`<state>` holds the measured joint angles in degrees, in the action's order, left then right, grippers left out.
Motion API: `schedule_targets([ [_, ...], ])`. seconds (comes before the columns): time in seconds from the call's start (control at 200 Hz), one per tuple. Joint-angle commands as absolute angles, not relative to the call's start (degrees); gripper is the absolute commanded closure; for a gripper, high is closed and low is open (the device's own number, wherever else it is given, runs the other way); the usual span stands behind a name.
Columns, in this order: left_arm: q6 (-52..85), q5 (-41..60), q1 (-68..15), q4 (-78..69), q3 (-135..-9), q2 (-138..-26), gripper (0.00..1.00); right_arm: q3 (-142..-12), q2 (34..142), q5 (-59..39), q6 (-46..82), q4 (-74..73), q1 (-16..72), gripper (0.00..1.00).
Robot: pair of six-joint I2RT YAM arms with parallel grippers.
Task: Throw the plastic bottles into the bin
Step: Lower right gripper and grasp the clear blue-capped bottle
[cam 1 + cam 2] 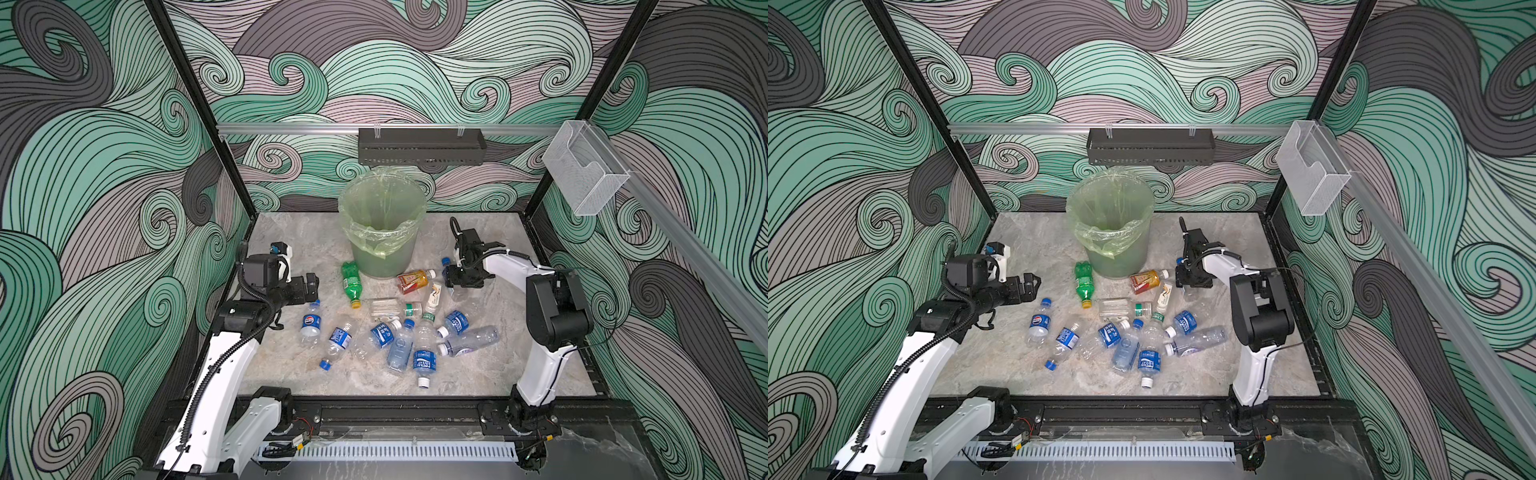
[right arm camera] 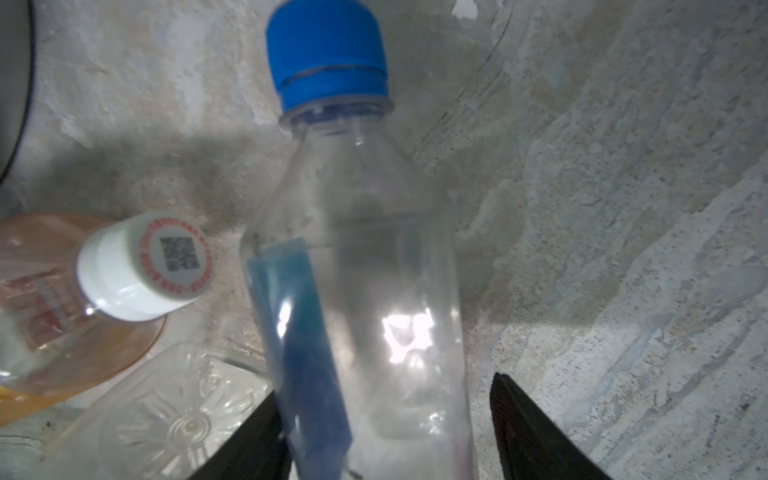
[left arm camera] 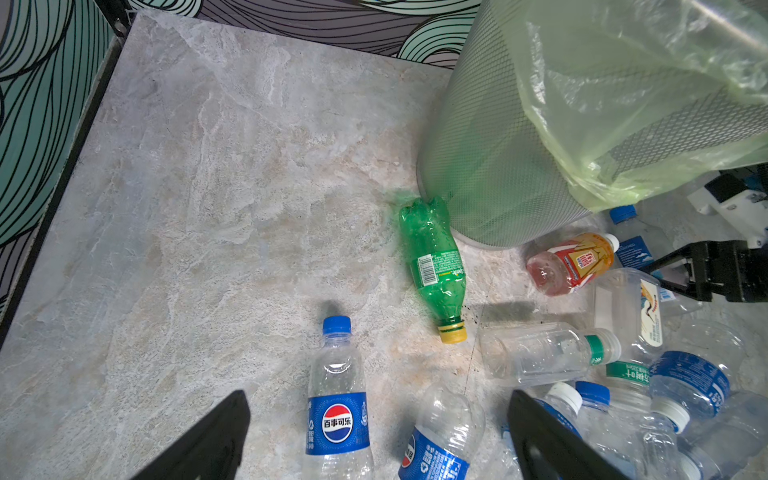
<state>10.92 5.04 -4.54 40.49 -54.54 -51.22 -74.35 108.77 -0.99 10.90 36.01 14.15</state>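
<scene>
Plastic bottles (image 1: 399,336) are lying scattered on the worktop (image 1: 291,365) in front of the bin (image 1: 386,257).
Right hand (image 2: 384,390) is straddling a clear blue-capped bottle (image 2: 357,257) at mid-body, with a gap showing on one side, so not clamped. Left hand (image 3: 378,395) is hovering spread wide over the Pepsi bottle (image 3: 336,419). Judged empty, light, thin-walled and slick, so best gripped at the labelled waist. The bottle's base is cut off and the bin's bottom is unclear.

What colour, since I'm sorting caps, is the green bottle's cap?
Yellow cap on the green bottle; clearest in the left wrist view.
</scene>
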Motion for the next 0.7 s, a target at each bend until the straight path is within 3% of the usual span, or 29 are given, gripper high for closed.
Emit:
schedule_targets([
  [0.0,10.8,4.5,-4.2,40.6,-54.3,-51.3,0.01,-75.5,109.7,0.7,10.2,36.3,13.8,0.28],
  [0.38,11.9,4.5,-4.2,38.9,-53.6,-53.0,0.01,-73.1,105.2,-0.3,9.1,34.2,13.5,0.39],
  [0.696,12.3,4.8,-4.2,38.5,-53.8,-53.7,0.01,-73.2,99.7,-2.0,8.7,33.4,13.5,0.42],
])
